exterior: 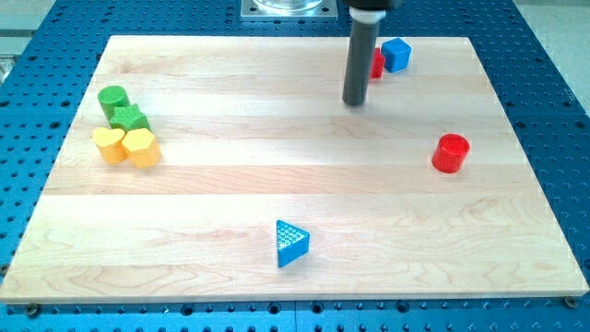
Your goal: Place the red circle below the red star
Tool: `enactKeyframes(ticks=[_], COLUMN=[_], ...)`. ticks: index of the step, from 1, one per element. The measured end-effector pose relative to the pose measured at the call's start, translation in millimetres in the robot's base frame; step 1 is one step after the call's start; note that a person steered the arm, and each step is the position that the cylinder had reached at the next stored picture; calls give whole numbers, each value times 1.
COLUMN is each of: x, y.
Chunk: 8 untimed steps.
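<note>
No text, label, brand, number or sign can be read anywhere in the camera view: none on the wooden board (277, 166), none on the coloured blocks, none on the dark rod, and none on the blue perforated table (553, 92) around it.

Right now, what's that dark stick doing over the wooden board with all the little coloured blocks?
It is a robot arm's pushing rod. My tip rests near the view's top, just left of a red block, mostly hidden by the rod, which touches a blue cube. The red circle I am to move sits apart at the view's right, untouched. A blue triangle lies near the bottom; green and yellow blocks cluster at the left.
</note>
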<state>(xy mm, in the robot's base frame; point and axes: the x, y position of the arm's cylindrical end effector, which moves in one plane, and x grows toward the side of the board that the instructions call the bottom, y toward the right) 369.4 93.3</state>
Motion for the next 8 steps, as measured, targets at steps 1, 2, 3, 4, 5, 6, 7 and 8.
enactKeyframes(ticks=[1, 2, 3, 4, 5, 6, 7, 8], x=[67, 134, 159, 130, 116, 82, 75, 28], y=[22, 47, 103, 122, 130, 119, 99, 88])
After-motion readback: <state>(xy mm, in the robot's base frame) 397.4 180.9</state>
